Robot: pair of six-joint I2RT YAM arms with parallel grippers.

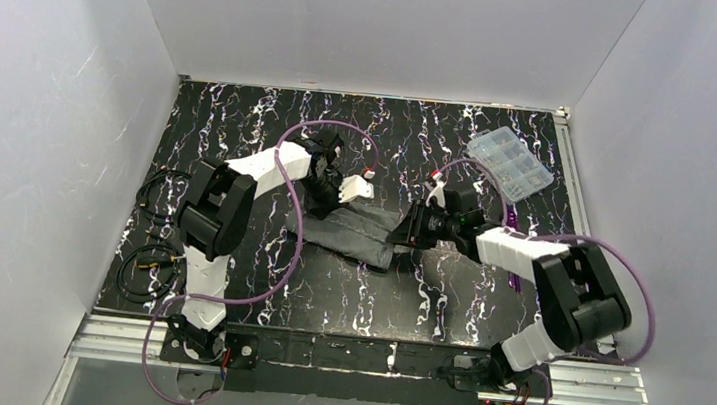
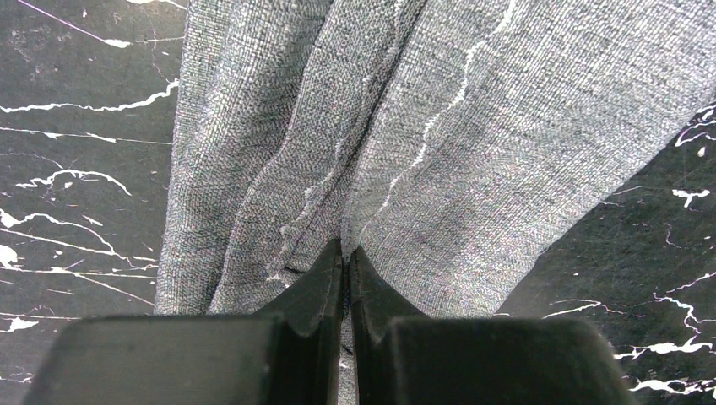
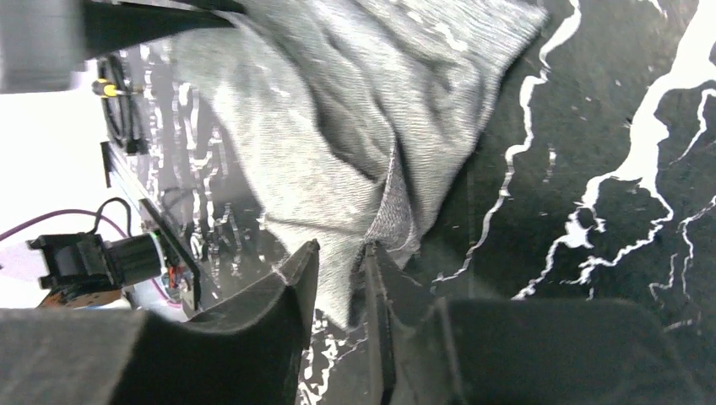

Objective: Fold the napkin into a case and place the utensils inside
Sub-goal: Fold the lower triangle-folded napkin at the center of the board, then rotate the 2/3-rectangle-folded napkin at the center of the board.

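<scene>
Left jaws closed, pinching a raised ridge of the napkin (image 2: 473, 126) at their tips. Right jaws slightly apart, a napkin edge hanging between them and touching one finger. Folded strip lies on the surface (image 1: 242, 120), spanning both jaws, far end cut off. Behind the right jaws a purple sliver (image 1: 515, 279): utensil or cable, can't tell.

Middle of the desk (image 1: 242, 120) is blocked: napkin (image 1: 357, 231) strip, left gripper (image 1: 343, 199) on its far-left end, right gripper (image 1: 400, 229) at its right end, both arms slanting in over it. Clear compartment box (image 1: 509, 163) fills the far right corner. Black cable coils (image 1: 151, 241) lie along the left edge. Open lanes: far strip left of the box, near strip between napkin and arm bases (image 1: 190, 331). Walls (image 1: 373, 23) close three sides.
</scene>
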